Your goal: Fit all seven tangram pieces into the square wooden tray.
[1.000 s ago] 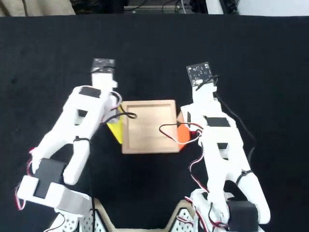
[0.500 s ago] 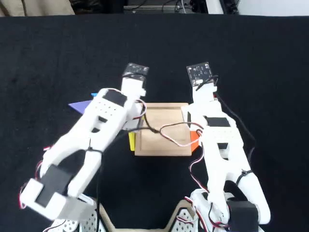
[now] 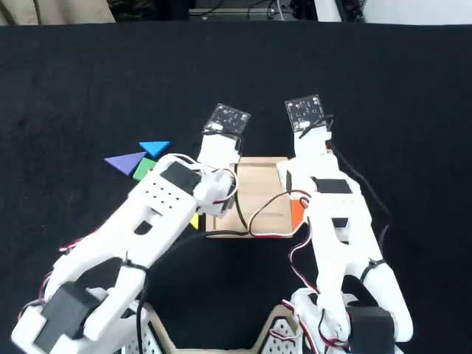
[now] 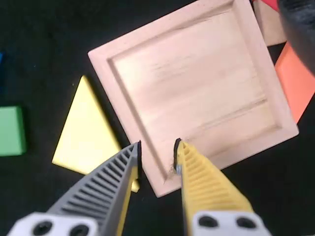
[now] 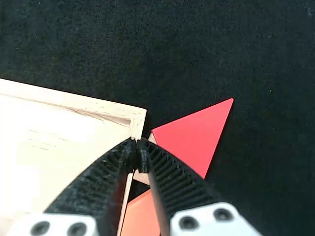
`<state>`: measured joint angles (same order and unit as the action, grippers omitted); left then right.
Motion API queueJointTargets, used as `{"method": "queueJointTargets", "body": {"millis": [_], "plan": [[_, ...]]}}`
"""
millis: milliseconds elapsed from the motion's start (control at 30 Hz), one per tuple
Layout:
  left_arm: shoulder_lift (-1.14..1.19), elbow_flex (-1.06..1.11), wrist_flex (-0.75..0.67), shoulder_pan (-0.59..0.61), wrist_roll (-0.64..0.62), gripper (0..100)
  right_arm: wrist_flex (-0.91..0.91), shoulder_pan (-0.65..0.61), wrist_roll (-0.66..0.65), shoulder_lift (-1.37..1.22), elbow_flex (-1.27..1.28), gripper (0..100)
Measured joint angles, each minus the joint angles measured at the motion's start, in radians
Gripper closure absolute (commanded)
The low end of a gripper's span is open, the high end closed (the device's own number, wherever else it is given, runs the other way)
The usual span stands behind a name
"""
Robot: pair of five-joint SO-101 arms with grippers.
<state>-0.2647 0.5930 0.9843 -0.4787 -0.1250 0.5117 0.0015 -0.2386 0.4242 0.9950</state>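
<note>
- Tray [image 3: 258, 188] sits mid-table with nothing fitted inside, so the task looks barely begun.
- Left gripper [image 4: 156, 147] is raised above the tray's near-left corner, jaws parted.
- Right gripper [image 5: 136, 147] is closed, with its tips at the right wall by the far corner.
- Yellow triangle [image 4: 86, 132] lies just left of the tray, and a red triangle [image 5: 189, 137] just right.
- Next, probably: pick up the yellow triangle.

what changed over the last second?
The left pincer swung over toward the right pincer and now is raised above the tray rim; the tray slid that way too. The blue piece, purple piece and green piece came into view. The right pincer stayed shut at the tray's corner.
</note>
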Motion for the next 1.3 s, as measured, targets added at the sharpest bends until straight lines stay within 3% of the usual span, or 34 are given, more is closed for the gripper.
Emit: {"method": "queueJointTargets", "body": {"millis": [133,300,567,900,1300], "plan": [[-0.092,0.000,0.101,0.160,0.000,85,-0.035,0.000,0.000,0.000,0.018,98.6],[-0.121,0.089,0.081,0.368,0.040,69,-0.095,0.000,0.000,0.000,0.043,98.6],[-0.026,0.195,-0.112,0.385,0.051,68,-0.101,0.000,0.000,0.000,0.046,98.6],[0.327,-0.023,-0.064,0.384,0.014,68,-0.107,0.000,0.000,0.000,0.063,98.6],[0.361,-0.069,-0.060,0.370,-0.021,68,-0.107,-0.048,0.000,0.000,0.074,98.6]]}}
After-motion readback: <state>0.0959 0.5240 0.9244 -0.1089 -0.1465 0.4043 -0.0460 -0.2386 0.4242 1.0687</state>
